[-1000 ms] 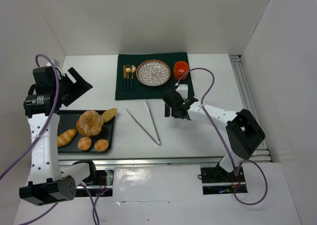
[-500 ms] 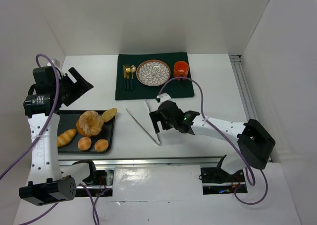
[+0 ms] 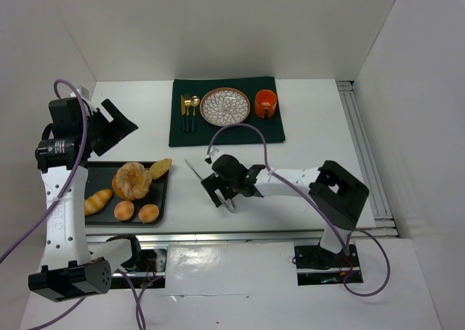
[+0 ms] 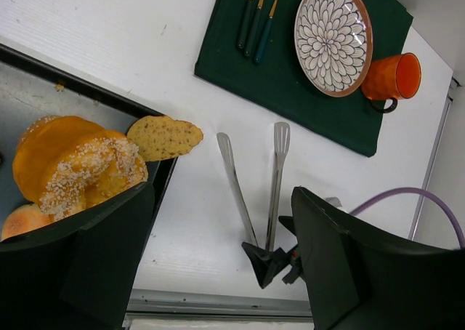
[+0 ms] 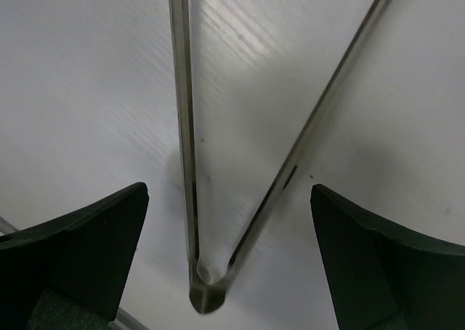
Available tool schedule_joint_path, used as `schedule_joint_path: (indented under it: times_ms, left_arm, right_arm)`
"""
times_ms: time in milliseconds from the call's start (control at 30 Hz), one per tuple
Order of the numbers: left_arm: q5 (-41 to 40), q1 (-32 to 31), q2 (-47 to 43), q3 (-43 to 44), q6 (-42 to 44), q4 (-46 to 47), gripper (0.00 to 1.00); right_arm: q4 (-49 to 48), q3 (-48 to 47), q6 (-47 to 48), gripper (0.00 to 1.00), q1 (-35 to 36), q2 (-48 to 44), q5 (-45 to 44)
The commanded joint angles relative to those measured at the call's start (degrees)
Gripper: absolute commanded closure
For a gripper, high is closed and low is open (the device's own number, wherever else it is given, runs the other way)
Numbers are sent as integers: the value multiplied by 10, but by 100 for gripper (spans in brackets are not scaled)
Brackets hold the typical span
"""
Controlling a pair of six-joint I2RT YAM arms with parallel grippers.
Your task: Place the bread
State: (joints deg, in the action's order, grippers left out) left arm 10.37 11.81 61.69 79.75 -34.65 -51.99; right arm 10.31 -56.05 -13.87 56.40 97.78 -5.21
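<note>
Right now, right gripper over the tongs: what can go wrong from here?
1. The right gripper hangs open over the hinge end of the tongs, which lie flat; a grip there may slip or let them pivot.
2. The bread is crowded by a flat slice and small buns on the tray; tongs could knock those.
3. The orange cup stands close beside the plate; a swing might hit it.

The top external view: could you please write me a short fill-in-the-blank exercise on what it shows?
1. The bread lies on the black ____.
2. The right gripper hangs over the tongs with its jaws ____.
3. The orange cup stands on the ____ mat.
Missing words: tray; open; green.
</note>
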Motion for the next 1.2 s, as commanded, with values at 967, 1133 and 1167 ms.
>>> schedule_joint_path:
  times_ms: [967,1133,1167]
  left_arm:
    - [-65,3,-17,54,-20,-22,10]
    - [-71,3,-28,44,-27,-16,10]
    - [-71,3,-28,44,-27,-16,10]
  right_arm:
    - [113,-259,-18,53,37,-16,136]
    - [89,-294,-29,50,37,15,172]
    - [89,-302,-29,50,37,21,179]
